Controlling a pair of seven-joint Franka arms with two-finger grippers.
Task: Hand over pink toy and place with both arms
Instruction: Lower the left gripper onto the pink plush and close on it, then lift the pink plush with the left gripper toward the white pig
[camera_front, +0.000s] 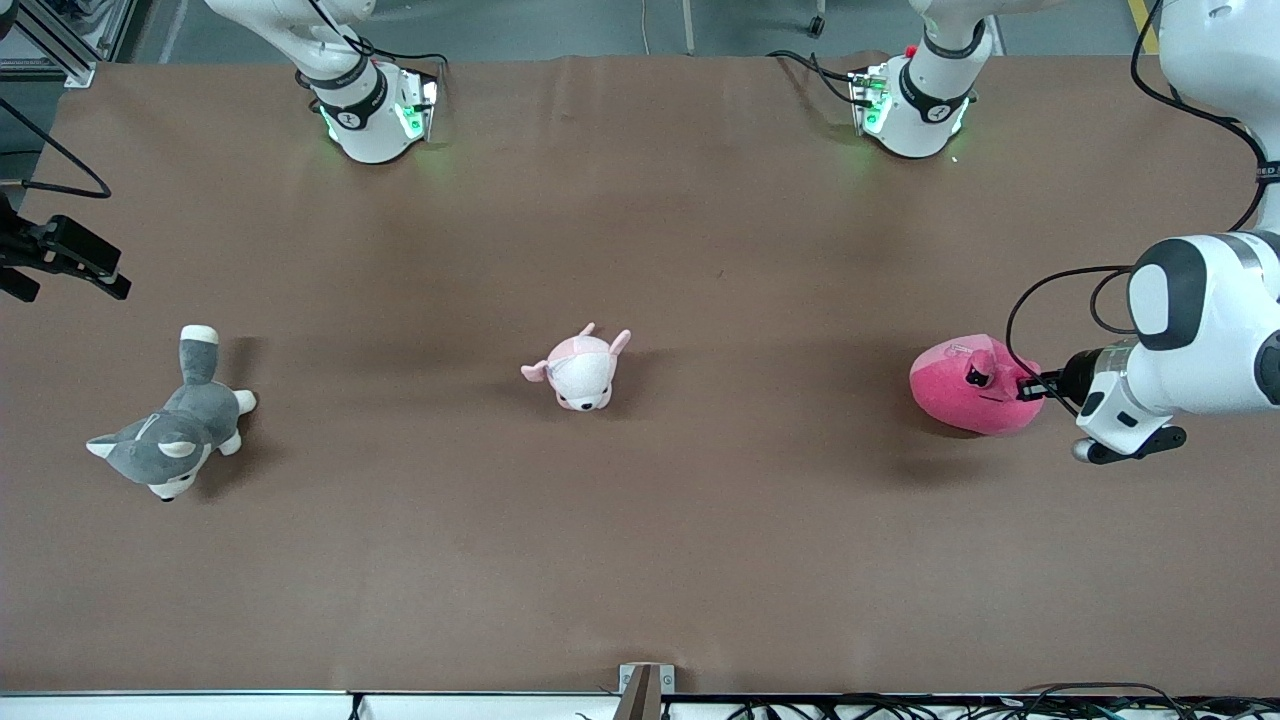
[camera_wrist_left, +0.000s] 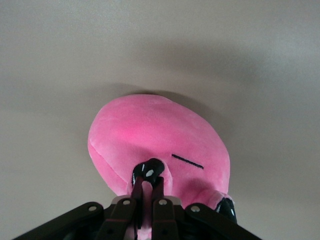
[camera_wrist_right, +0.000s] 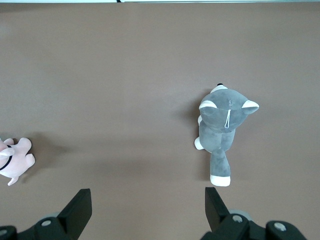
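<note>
The pink toy (camera_front: 965, 390), a hot-pink blob plush with black eyes and a line mouth, is at the left arm's end of the table. My left gripper (camera_front: 1022, 387) is shut on a fold of its plush beside one eye. The left wrist view shows the toy (camera_wrist_left: 150, 140) with my left gripper (camera_wrist_left: 149, 182) pinching it. I cannot tell whether the toy rests on the table or hangs just above it. My right gripper (camera_wrist_right: 147, 202) is open and empty, high over the table between the two other plushes. It shows in the front view.
A pale pink-and-white plush animal (camera_front: 580, 372) lies mid-table. A grey-and-white plush dog (camera_front: 175, 430) lies toward the right arm's end and also shows in the right wrist view (camera_wrist_right: 222, 130). My black right gripper juts into the front view at that end's edge.
</note>
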